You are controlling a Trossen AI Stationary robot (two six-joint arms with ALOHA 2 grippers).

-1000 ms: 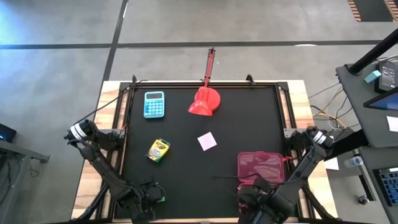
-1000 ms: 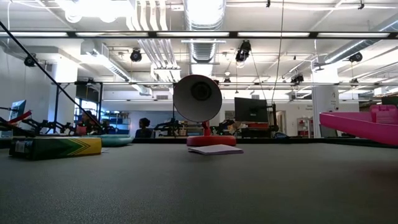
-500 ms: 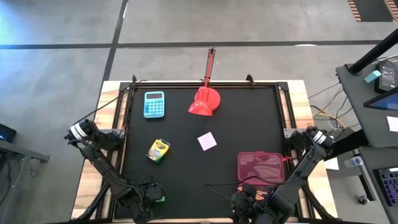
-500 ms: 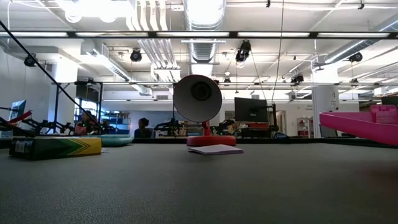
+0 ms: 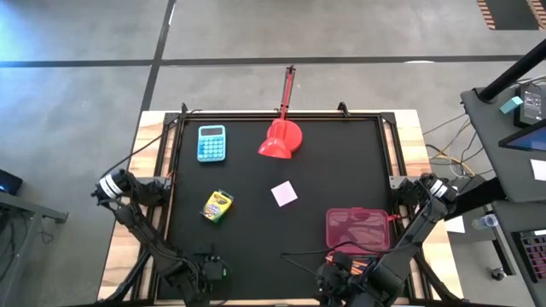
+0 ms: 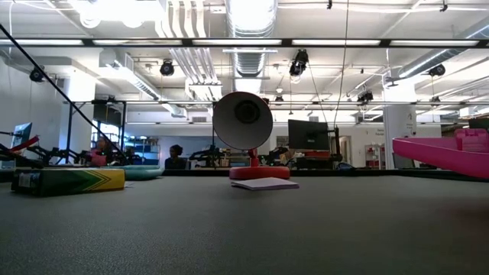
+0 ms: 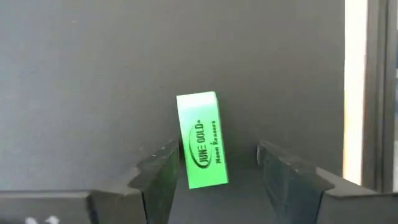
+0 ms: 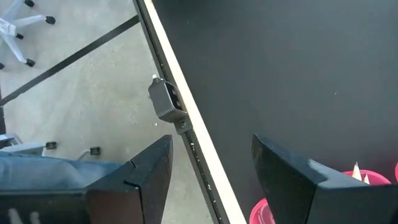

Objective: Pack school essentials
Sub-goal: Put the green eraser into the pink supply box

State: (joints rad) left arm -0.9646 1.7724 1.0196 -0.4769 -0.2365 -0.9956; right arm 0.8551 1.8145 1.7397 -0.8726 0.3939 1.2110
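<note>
The green eraser (image 7: pixel 203 140) lies on the bench (image 7: pixel 93 62) between my left claw's (image 7: pixel 214 168) wide-spread fingers. It looks light, firm and grippy; I'd pinch its long sides.

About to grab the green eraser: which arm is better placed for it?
Left. The left gripper sits over the green eraser with its jaws open on either side. The right gripper is over the table's near edge, by the pink case.
</note>
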